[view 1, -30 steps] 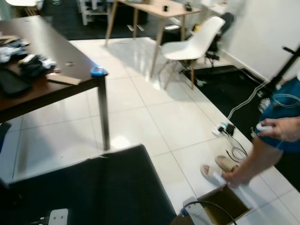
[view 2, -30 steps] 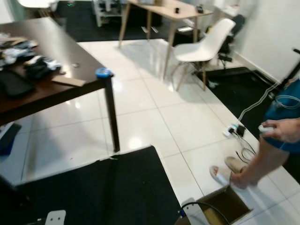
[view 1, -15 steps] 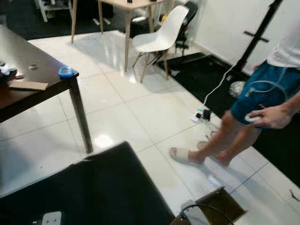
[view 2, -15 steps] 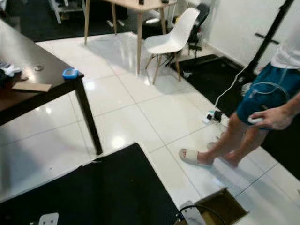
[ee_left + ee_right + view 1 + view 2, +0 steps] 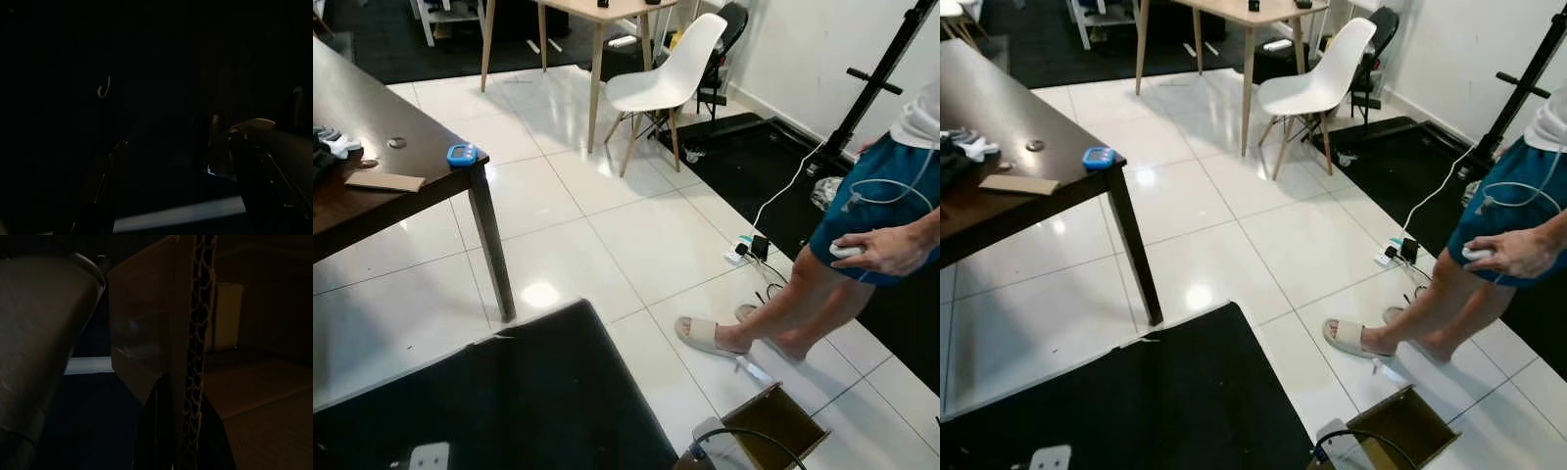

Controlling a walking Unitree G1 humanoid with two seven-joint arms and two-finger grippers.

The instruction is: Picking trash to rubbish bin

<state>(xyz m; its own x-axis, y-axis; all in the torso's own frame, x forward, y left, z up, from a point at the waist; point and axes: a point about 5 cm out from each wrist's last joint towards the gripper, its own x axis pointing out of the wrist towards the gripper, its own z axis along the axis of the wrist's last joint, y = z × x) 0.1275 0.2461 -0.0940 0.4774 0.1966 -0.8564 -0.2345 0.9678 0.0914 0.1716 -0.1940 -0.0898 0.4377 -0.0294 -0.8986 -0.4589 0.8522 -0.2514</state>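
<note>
The right hand (image 5: pixel 146 382) is gripping the wall of the cardboard box (image 5: pixel 773 431), which is sitting at the lower right of the frame, beside a black mat (image 5: pixel 509 401). The left hand (image 5: pixel 176 161) is hanging in the dark, fingers wide apart. A cardboard strip (image 5: pixel 385 181) and a blue object (image 5: pixel 462 154) are lying on the worktop (image 5: pixel 372 117) at the upper left. A person (image 5: pixel 862 245) is standing at the right.

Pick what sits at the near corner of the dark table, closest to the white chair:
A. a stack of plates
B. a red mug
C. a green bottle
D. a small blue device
D: a small blue device lies on the corner of the dark table, facing the white chair.
</note>
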